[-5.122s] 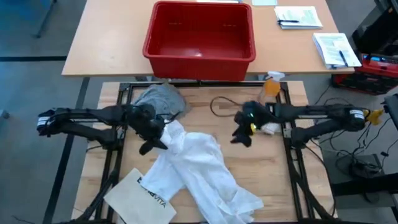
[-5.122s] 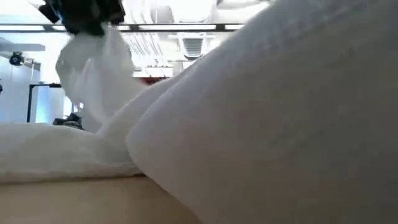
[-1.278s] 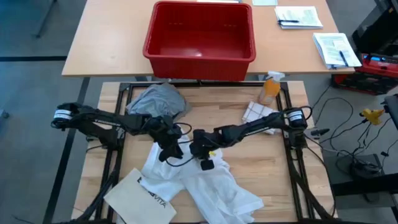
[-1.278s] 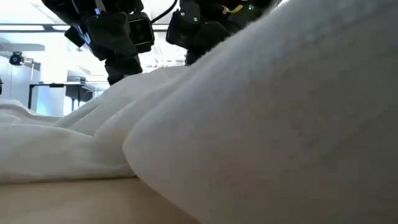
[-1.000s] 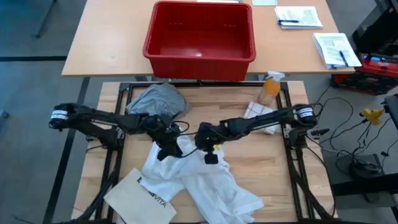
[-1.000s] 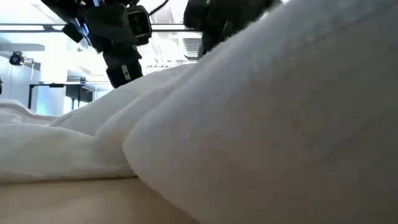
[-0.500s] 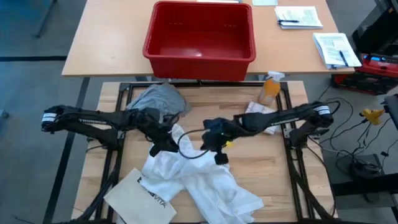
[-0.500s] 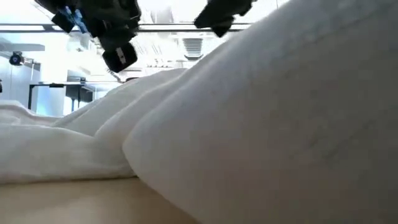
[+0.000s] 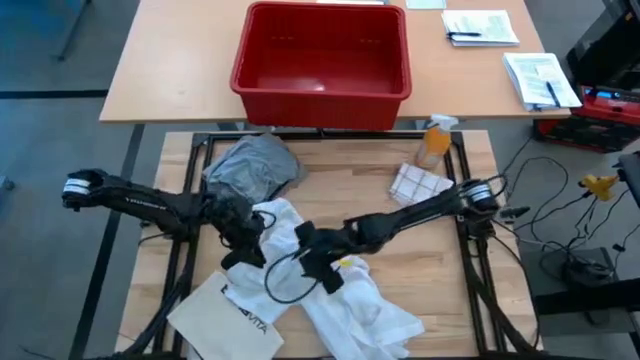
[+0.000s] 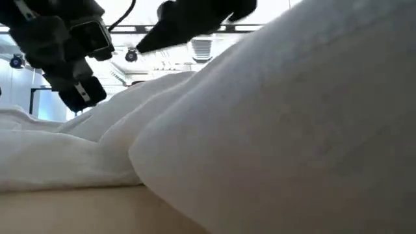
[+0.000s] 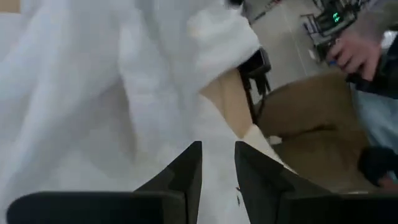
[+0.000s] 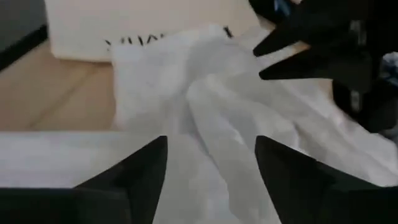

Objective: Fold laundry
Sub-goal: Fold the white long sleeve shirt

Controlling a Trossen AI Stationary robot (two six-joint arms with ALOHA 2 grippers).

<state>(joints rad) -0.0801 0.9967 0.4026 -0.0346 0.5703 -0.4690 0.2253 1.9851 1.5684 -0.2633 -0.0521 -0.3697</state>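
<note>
Left pincer (image 9: 243,250): low over the left edge of the white shirt, near the middle of the wooden worktop (image 9: 420,270); in the left wrist view its two fingers (image 11: 186,171) stand a narrow gap apart with white cloth beneath, gripping nothing that can be seen.
Grey T-shirt (image 9: 250,167): bunched at the rear left of the worktop, behind the left pincer and apart from it.
White shirt (image 9: 340,290): crumpled across the front middle of the worktop, one end lying over the white bag; it fills most of the low view.
White bag (image 9: 225,318): flat at the front left corner, dark lettering up.
Right pincer (image 9: 318,268): reached across to the shirt's middle, just beside the left pincer; in the right wrist view its fingers (image 12: 140,171) are spread wide over the rumpled cloth.
Red bin (image 9: 322,65): on the table behind the worktop.
Checked cloth (image 9: 418,182): rear right of the worktop.
Spray bottle (image 9: 435,140): upright just behind the checked cloth.
</note>
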